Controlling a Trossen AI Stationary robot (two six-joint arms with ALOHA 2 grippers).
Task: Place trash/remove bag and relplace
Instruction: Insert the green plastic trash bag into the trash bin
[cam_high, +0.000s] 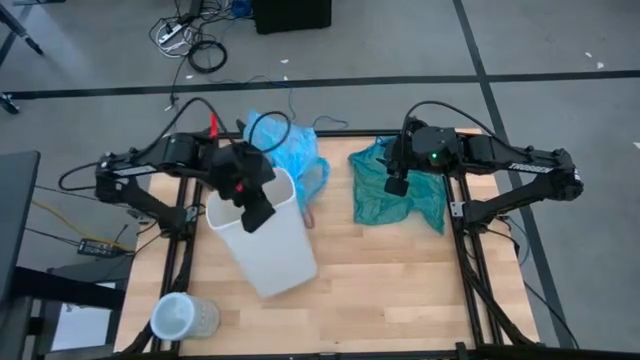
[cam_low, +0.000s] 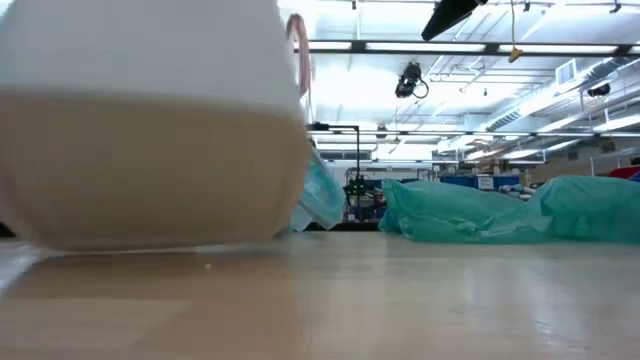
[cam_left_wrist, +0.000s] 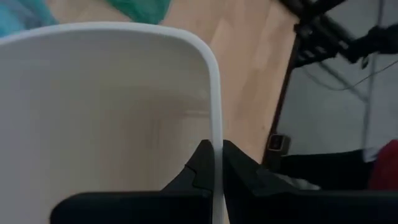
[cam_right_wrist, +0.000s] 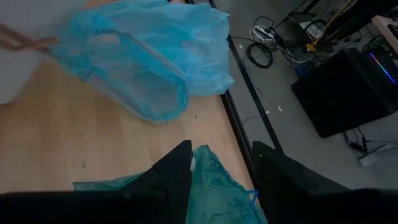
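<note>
Two wrist views add detail: left gripper pinches the smooth white bin rim; right gripper, parted, hovers over crinkly teal bag. Translucent sky-blue bag lies upper-centre.

Bin: plain white, no markings. Bag: translucent sky-blue, crinkled sheen. Second bag: darker teal-green. Bench: pale wood grain, black frame edge. My fingers: matte black. Cup at seven o'clock: whitish, translucent. Floor: grey with dark stripes.
</note>
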